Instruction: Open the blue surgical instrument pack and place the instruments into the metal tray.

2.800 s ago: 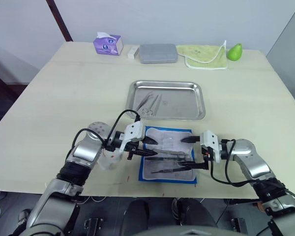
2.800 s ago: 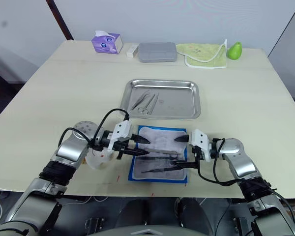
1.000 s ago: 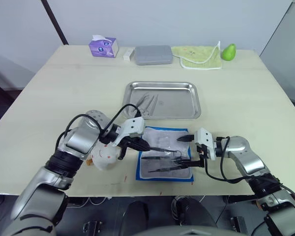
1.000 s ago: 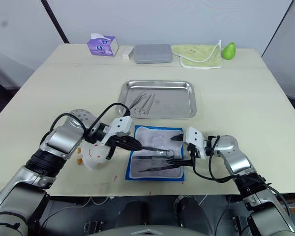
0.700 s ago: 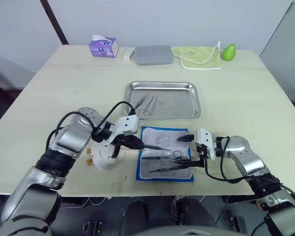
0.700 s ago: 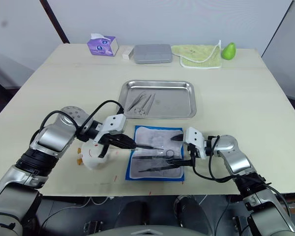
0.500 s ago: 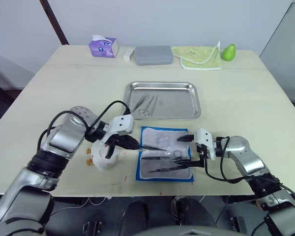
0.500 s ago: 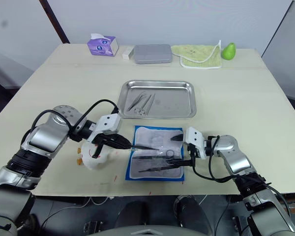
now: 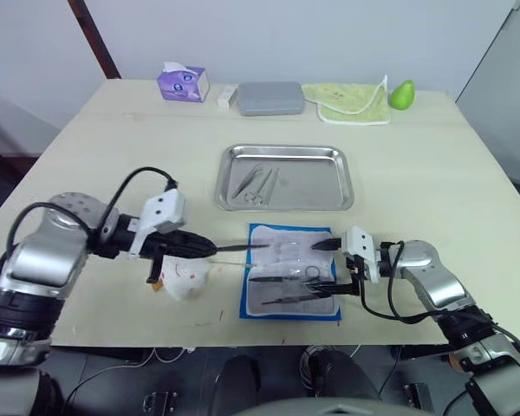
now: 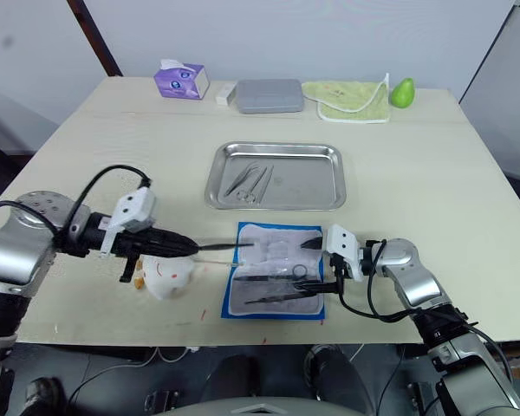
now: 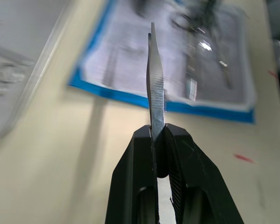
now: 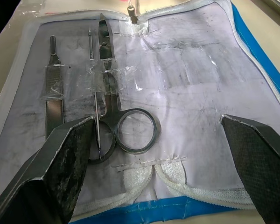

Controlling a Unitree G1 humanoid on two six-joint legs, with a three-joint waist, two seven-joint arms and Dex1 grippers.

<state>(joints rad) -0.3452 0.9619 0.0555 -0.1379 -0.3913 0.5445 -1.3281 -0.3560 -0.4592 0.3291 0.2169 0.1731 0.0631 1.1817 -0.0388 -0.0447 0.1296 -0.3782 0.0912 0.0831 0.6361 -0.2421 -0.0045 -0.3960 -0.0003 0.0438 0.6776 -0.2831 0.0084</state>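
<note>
Two grippers over the table. Head views: left gripper (image 9: 204, 247) clamped on thin tweezers (image 9: 238, 248), long axis level, tip toward the open blue surgical instrument pack (image 9: 292, 283) near the front edge. Metal tray (image 9: 283, 177) beyond it holds instruments (image 9: 254, 184).
Left wrist view: fingers (image 11: 131, 172) shut on the tweezers' base.
Right wrist view: right gripper (image 12: 166, 158) fingers (image 12: 60, 161) wide apart over scissors (image 12: 113, 119) in the pack's lining.

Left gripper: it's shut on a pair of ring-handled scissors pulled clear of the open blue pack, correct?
Not scissors. The left gripper is shut on flat, straight tweezers, as the left wrist view shows. The ring-handled scissors lie in the open blue pack.
</note>
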